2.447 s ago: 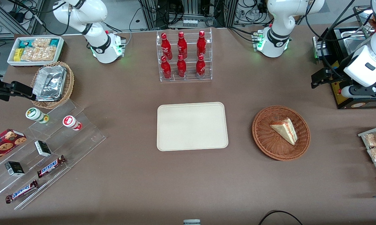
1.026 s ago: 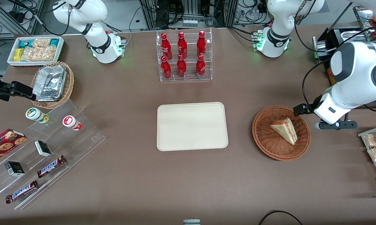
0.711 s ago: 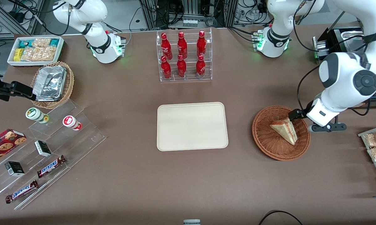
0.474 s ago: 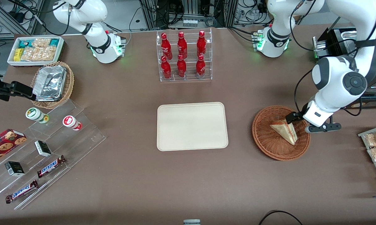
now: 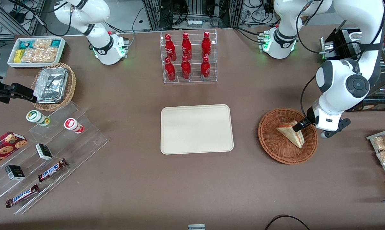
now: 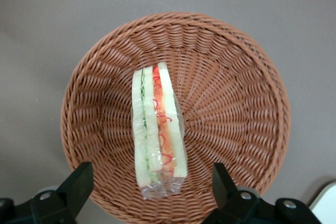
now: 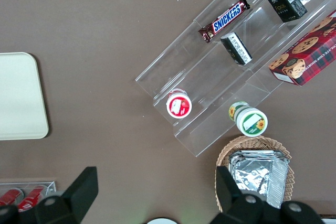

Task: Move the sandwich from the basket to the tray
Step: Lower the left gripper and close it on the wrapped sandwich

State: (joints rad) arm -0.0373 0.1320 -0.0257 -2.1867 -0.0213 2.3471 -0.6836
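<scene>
The sandwich (image 5: pixel 291 132) lies in the basket (image 5: pixel 277 150), in the half of the bowl toward the working arm's end of the desk (image 5: pixel 131 179). It is a triangular wedge whose long axis runs diagonally: the narrow tip points toward the front camera and the working arm's end, while the broad end sits farther from the camera, near the basket's rim. In the left wrist view the sandwich (image 6: pixel 157 129) shows its cut edge upward, with green, pale and red-orange layers running lengthwise, and its long axis lies straight between the two fingers (image 6: pixel 79 182).

The gripper (image 6: pixel 152 192) hangs over the basket (image 6: pixel 231 93) with its fingers spread wide, one on each side of the wedge's near end and clear of both long faces. In the front view the gripper (image 5: pixel 299 125) is at the sandwich's broad end, just inside the basket rim.

The tray (image 5: pixel 197 128) lies flat beside the basket, toward the parked arm's end, with a strip of bare desk between them. Its surface is bare. Farther from the camera than the tray stands a clear rack of red bottles (image 5: pixel 187 57), well apart from it.
</scene>
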